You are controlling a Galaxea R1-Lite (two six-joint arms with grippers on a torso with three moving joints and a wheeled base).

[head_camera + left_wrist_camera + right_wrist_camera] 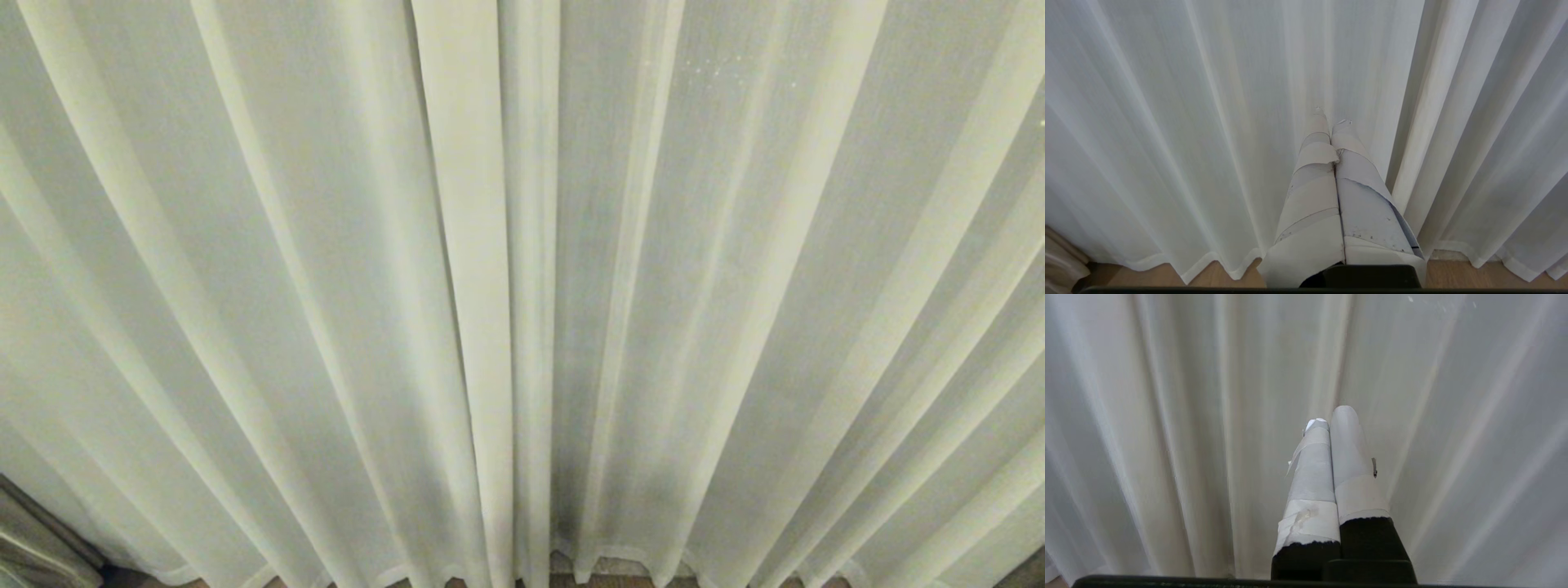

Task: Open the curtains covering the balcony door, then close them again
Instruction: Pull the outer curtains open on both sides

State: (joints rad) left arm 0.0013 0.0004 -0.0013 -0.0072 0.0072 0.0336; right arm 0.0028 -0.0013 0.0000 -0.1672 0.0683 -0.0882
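The cream-white sheer curtains (326, 286) hang drawn across the whole head view in long vertical pleats, two panels meeting at a thicker seam (482, 245) near the middle. The balcony door is hidden behind them. Neither gripper shows in the head view. In the left wrist view my left gripper (1331, 118), wrapped in white tape, is shut and empty, pointing at the curtains (1167, 122) just short of the fabric. In the right wrist view my right gripper (1331, 416), also taped white, is shut and empty in front of the curtains (1167, 416).
A strip of wooden floor (1167, 277) shows below the curtain hems (1216, 261). A beige edge of some furnishing (1061, 257) sits at the floor beside the curtains; a grey-brown object (41, 539) shows at the head view's lower left corner.
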